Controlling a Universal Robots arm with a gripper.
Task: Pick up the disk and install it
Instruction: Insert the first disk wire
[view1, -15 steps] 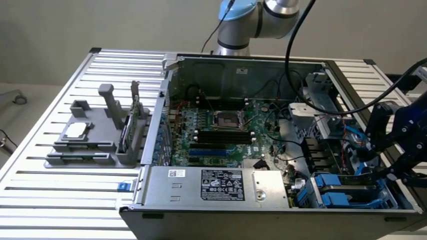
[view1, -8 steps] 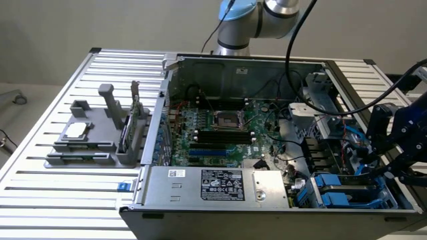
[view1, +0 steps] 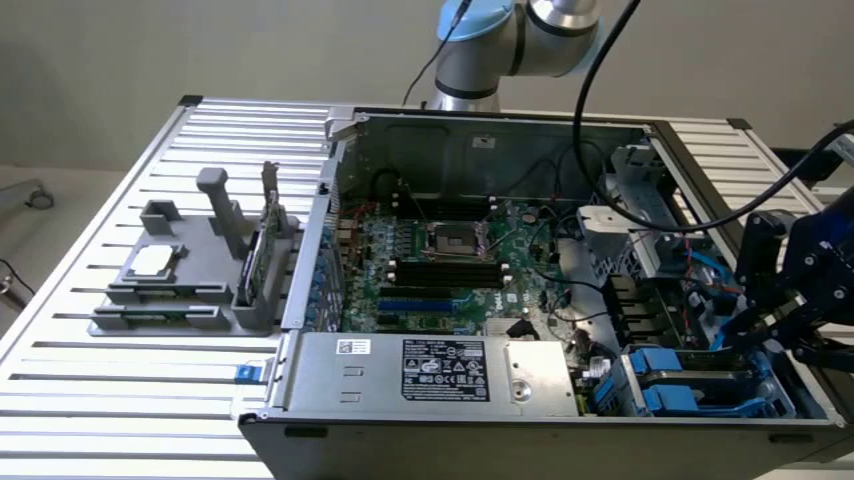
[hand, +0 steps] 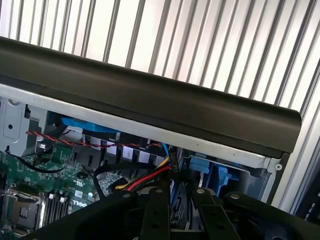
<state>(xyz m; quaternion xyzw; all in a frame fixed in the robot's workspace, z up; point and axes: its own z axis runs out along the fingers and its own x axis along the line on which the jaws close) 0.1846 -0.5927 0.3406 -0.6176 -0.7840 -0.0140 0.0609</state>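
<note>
- The disk (hand: 180, 210) shows edge-on as a thin dark slab with a blue strip. It stands upright at the drive bay (view1: 694, 385) in the corner of the case (view1: 400, 370), on the exterior view's right.
- The gripper (hand: 179, 194) straddles it from above. Whether it is clamped on the disk or loose around it, I cannot tell.
- Just beside sit blue carriers (hand: 215, 177), and red and yellow cables (hand: 145, 177) run close by.
- Step in hand, as I judge it: working the disk at the bay, either taking hold or seating it.
- Any move here calls for keeping the disk square to the bay and clear of the cables and the rim (hand: 150, 95).
</note>
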